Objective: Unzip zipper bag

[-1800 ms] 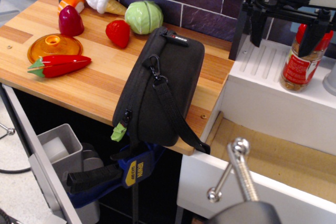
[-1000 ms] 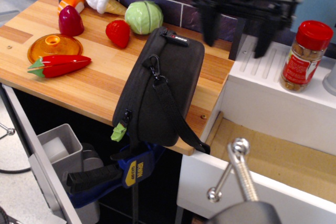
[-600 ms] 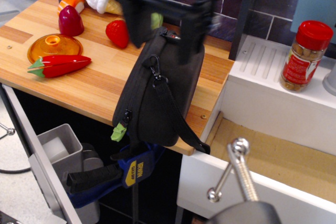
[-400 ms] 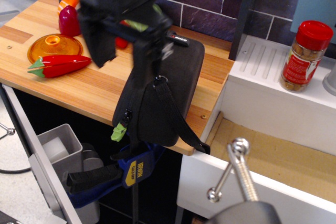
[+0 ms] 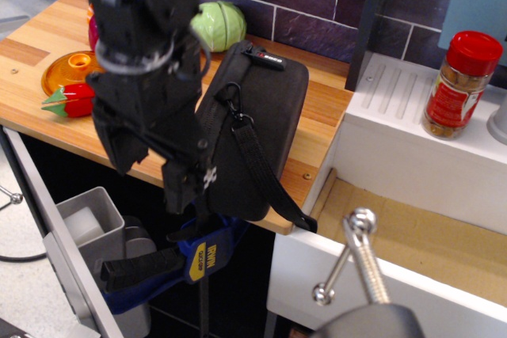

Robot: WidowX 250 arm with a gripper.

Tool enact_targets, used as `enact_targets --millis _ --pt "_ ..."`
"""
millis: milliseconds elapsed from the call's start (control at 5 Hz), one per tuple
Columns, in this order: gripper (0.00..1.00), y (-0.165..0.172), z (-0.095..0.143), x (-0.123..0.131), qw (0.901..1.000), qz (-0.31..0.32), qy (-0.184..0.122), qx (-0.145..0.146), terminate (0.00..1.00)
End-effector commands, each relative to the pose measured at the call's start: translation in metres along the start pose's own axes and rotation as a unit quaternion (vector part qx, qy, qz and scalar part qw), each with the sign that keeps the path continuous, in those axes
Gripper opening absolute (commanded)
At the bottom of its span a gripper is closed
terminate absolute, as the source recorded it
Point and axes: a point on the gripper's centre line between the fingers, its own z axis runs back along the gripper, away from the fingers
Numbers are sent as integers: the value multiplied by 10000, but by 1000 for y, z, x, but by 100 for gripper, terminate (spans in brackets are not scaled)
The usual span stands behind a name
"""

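The black zipper bag [image 5: 265, 116] lies on the wooden counter [image 5: 47, 120], its near end hanging over the front edge. Its black strap [image 5: 261, 165] runs from a metal clip [image 5: 232, 105] down to the right, and a small red-and-white label [image 5: 266, 58] sits at its far end. My black gripper [image 5: 152, 172] hangs in front of the bag's left near corner with its two fingers [image 5: 179, 187] spread apart and pointing down, holding nothing. The right finger covers the spot where the green zipper pull hangs, so the pull is hidden.
A green toy cabbage [image 5: 219, 23], an orange lid [image 5: 65, 69] and a red toy pepper [image 5: 70, 99] lie left of the bag, partly behind my arm. A red-capped spice jar [image 5: 458, 85] stands on the white unit [image 5: 396, 136]. A blue clamp [image 5: 204, 257] and a grey bin [image 5: 87, 223] sit below the counter edge.
My gripper has swept from the far right above the white unit, across the bag, down to the bag's left near corner. It now covers the green pull tab. The bag has not moved.
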Motion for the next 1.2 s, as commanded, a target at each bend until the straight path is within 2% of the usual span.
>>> enact_targets --millis 0,200,600,800,1000 --pt "100 -2 -14 6 9997 29 -195 114 0" --pt "100 -8 -21 12 9993 117 -334 125 0" --pt "100 -13 -37 20 9980 279 -438 370 0" --pt "0 -11 -39 23 9979 366 -367 387 0" --pt "0 -12 -31 28 9978 439 -409 266 0"
